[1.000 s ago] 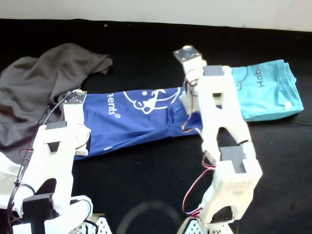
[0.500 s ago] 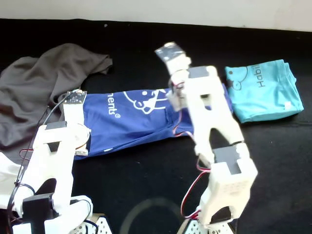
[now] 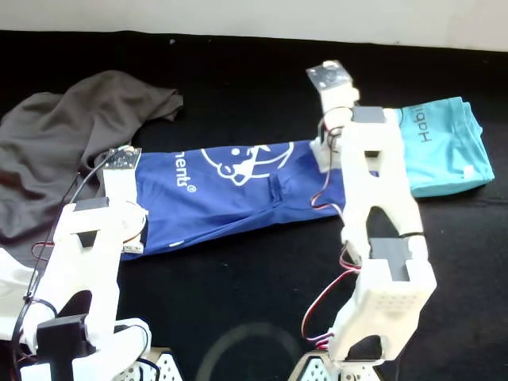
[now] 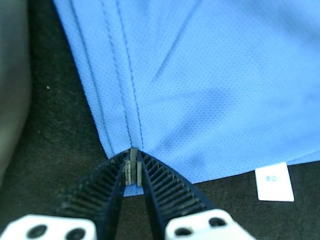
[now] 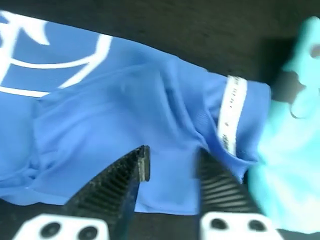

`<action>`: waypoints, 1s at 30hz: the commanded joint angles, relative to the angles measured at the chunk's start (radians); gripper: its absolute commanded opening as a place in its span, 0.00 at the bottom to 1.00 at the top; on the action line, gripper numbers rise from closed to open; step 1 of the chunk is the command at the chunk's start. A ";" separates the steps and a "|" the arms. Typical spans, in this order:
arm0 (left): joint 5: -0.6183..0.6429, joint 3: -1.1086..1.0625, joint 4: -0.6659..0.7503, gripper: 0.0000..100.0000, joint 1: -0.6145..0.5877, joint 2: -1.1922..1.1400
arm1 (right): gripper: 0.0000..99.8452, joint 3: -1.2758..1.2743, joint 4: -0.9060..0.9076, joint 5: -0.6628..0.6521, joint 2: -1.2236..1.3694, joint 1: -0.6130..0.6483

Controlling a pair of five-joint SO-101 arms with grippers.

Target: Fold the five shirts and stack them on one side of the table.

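A blue shirt (image 3: 230, 186) with white print lies in a long strip across the middle of the black table. My left gripper (image 4: 133, 167) is shut on its hem corner at the strip's left end (image 3: 121, 159). At the strip's right end my right gripper (image 5: 172, 162) hangs open just above the blue cloth, near the white neck tag (image 5: 231, 115); in the high view the right gripper (image 3: 324, 152) is beside a folded teal shirt (image 3: 440, 147). The teal shirt (image 5: 295, 145) touches the blue one's end.
A crumpled grey shirt (image 3: 71, 135) covers the back left of the table, close to my left arm, and its edge (image 4: 12, 75) lies beside the blue hem. White cloth (image 3: 8, 270) shows at the left edge. A white size label (image 4: 273, 181) hangs from the blue shirt.
My right arm swung left over the blue shirt and then back right, ending nearer the teal shirt. The blue shirt lies as it did before. The left arm kept still.
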State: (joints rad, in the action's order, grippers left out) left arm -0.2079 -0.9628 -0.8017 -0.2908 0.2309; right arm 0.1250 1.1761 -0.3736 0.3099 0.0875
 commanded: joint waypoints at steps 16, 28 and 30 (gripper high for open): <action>0.008 -0.005 0.020 0.01 0.008 -0.001 | 0.01 -0.079 -0.015 0.000 -0.076 -0.150; 0.008 -0.005 0.020 0.01 0.008 -0.001 | 0.01 -0.363 -0.274 -0.044 -0.076 -0.222; 0.008 -0.005 0.020 0.01 0.008 -0.001 | 0.01 -0.392 -0.274 -0.095 -0.084 -0.257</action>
State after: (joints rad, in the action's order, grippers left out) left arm -0.2079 -0.9628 -0.8017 -0.2908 0.2309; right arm -0.2371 0.9152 -0.4089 0.2885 -0.1074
